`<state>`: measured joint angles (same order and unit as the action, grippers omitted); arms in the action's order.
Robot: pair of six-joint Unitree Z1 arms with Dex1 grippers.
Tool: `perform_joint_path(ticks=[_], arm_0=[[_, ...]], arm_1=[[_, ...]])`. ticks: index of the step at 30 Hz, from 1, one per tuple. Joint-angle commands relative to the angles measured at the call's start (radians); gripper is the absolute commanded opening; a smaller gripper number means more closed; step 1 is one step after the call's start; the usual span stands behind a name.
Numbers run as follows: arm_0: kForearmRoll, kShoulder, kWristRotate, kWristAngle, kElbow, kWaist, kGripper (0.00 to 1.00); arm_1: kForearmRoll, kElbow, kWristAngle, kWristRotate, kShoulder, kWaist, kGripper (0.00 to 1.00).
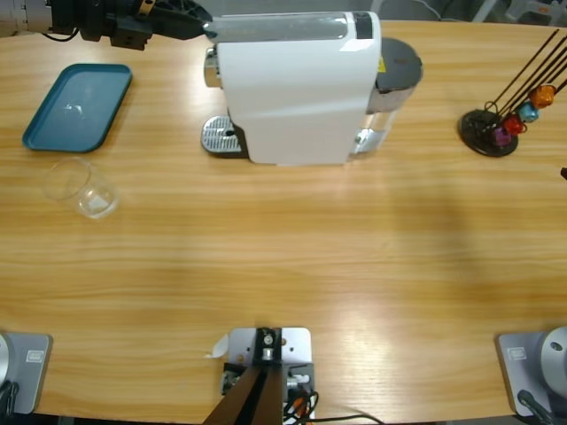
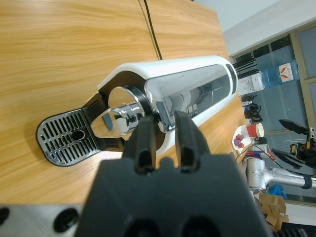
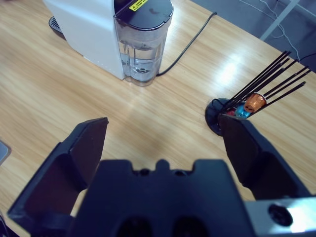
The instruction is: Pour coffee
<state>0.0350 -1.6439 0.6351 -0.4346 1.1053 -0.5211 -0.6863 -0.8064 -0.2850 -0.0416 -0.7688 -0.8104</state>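
Coffee not discernible in high view: clear glass tumbler stands on worktop below teal tray, well left of white coffee machine, capsule rack far right, left gripper at top left by machine's front end. Left wrist view: left gripper jaws nearly closed, narrow gap, holding nothing, tips just before chrome spout head over drip grille. Right wrist view: right gripper spread wide, empty, above worktop, water tank ahead, capsule rack to right.
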Motion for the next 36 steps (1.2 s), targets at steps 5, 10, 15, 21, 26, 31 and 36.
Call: perform_joint_path(ticks=[5,10,15,21,26,31,36], arm_0=[[0.008,0.016,-0.012,0.026,-0.042,-0.011,0.0],[0.008,0.033,-0.012,-0.002,-0.053,-0.011,0.0],[-0.01,0.056,-0.003,-0.018,-0.026,-0.031,0.0],[-0.029,0.056,0.0,-0.03,-0.008,-0.055,0.0],[-0.026,0.084,-0.005,0.002,-0.033,-0.056,0.084],[-0.004,0.1,0.001,0.028,-0.061,-0.046,0.991],[0.006,0.042,0.02,0.039,-0.063,-0.04,0.847]], arm_1=[[0.013,0.036,0.015,0.006,0.017,-0.01,1.0],[0.013,0.036,0.015,0.007,0.015,-0.01,1.0],[0.013,0.036,0.015,0.008,0.012,-0.01,1.0],[0.013,0.036,0.013,0.008,0.014,-0.01,1.0],[0.013,0.036,0.013,0.008,0.013,-0.01,1.0],[0.013,0.036,0.013,0.008,0.012,-0.01,1.0],[0.013,0.036,0.013,0.008,0.011,-0.01,1.0]])
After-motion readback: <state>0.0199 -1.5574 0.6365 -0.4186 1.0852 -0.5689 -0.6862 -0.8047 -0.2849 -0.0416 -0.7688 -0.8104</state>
